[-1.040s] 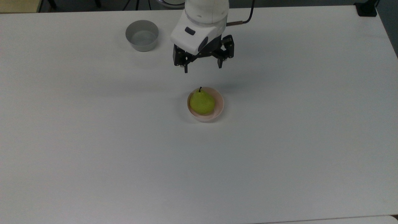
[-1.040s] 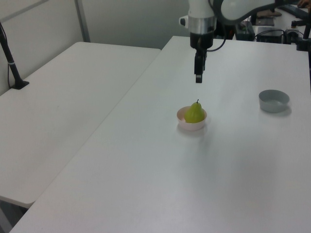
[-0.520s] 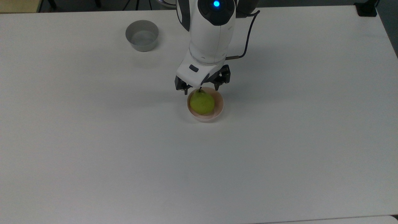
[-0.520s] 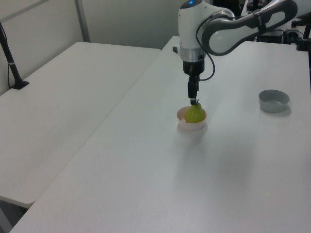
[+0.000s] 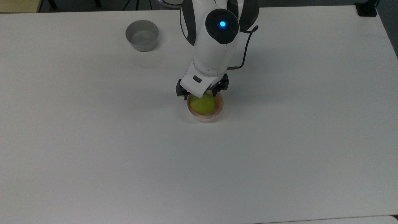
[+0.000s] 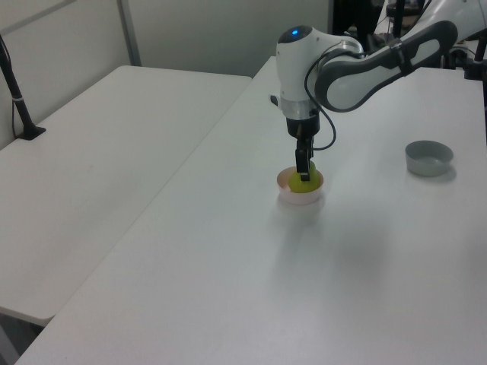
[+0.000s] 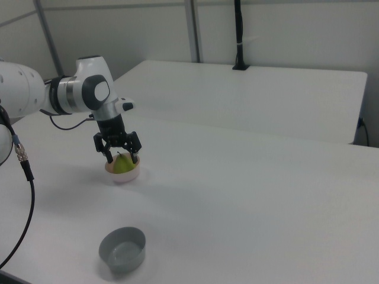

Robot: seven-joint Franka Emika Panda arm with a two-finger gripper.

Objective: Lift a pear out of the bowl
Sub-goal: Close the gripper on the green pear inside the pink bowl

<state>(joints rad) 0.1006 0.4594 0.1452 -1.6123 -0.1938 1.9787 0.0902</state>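
Inside bowl (image 5: 219, 109), pear (image 5: 202, 105) (jaws straddling it).

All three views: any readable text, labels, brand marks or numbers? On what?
None readable.
The arm carries a blue light and a dark oval mark, no letters.
The pear, pink bowl, grey bowl and table are blank.

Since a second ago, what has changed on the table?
The hand came down from above the table and now straddles the pear, fingers open on either side, nothing grasped. The pear is still in the pink bowl, and the grey bowl has not moved.
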